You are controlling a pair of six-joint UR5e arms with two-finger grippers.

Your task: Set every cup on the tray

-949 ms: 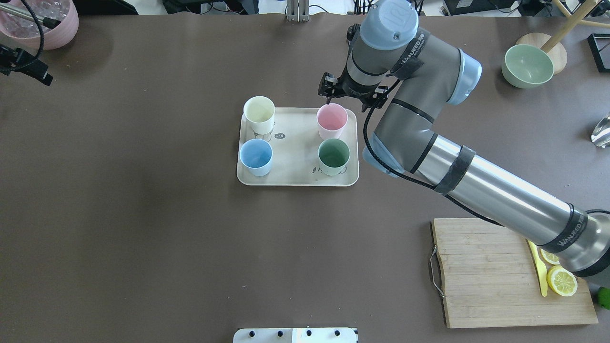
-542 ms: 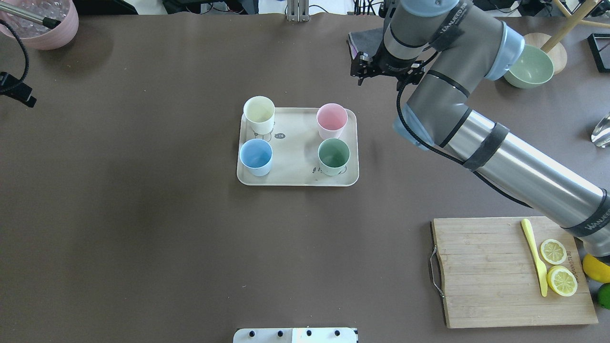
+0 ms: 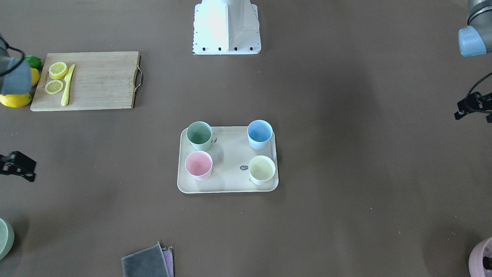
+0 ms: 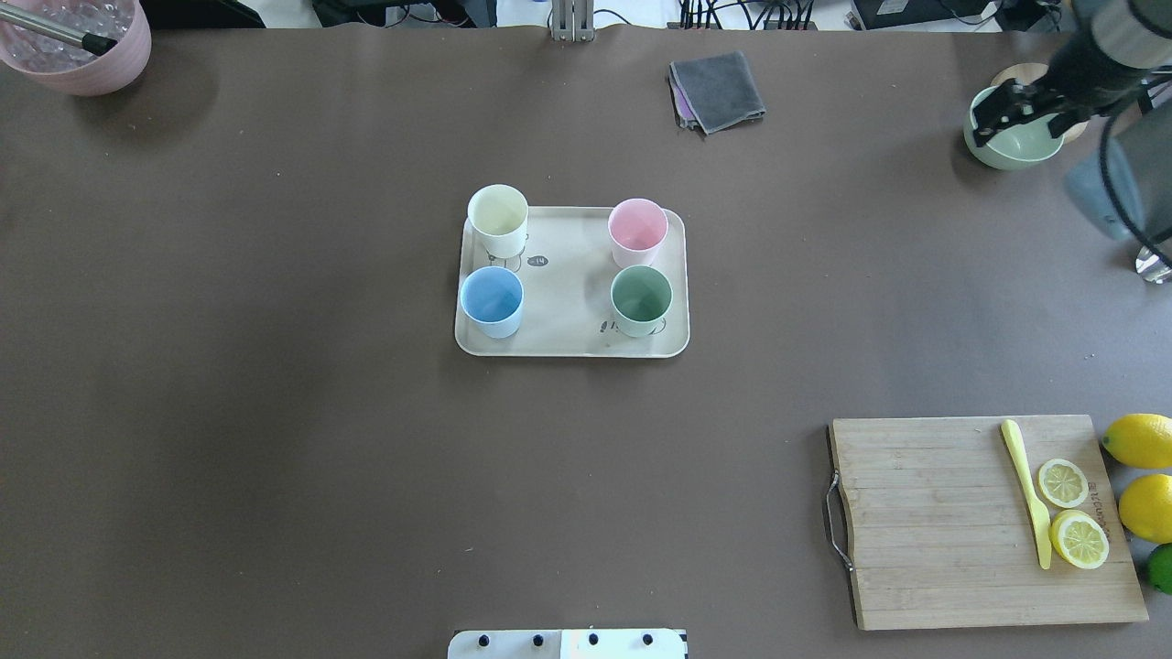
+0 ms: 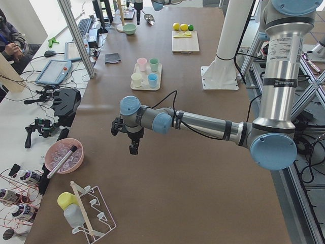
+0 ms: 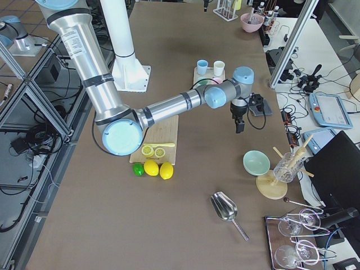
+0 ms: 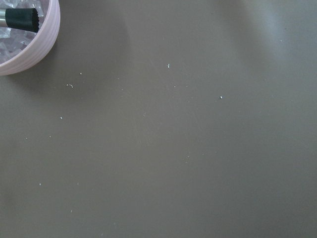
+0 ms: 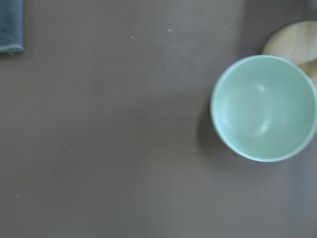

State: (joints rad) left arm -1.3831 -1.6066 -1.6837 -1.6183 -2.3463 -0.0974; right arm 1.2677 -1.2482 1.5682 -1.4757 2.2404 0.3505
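Note:
Four cups stand upright on the beige tray point(image 4: 568, 316), one near each corner: cream-yellow point(image 4: 498, 212), pink point(image 4: 638, 227), light blue point(image 4: 492, 297) and mint green point(image 4: 641, 296). In the front-facing view the tray point(image 3: 227, 161) holds the same cups. My right gripper point(image 4: 1018, 108) hangs far to the right of the tray, over a green bowl. My left gripper point(image 3: 473, 108) hangs far off the tray's other side, near the table end point(image 5: 133, 149). Neither wrist view shows fingers, and I cannot tell whether either gripper is open or shut. Both hold nothing that I can see.
A green bowl point(image 4: 1012, 135) sits at the far right and shows at the right of the right wrist view point(image 8: 265, 106). A folded grey cloth point(image 4: 717, 90) lies behind the tray. A wooden cutting board point(image 4: 952, 540) with knife and lemon slices is near right. A pink pot point(image 4: 82, 50) stands far left.
My right arm has pulled away from the pink cup and swung right, to above the green bowl. My left gripper has left the overhead view's left edge. The cups have not moved.

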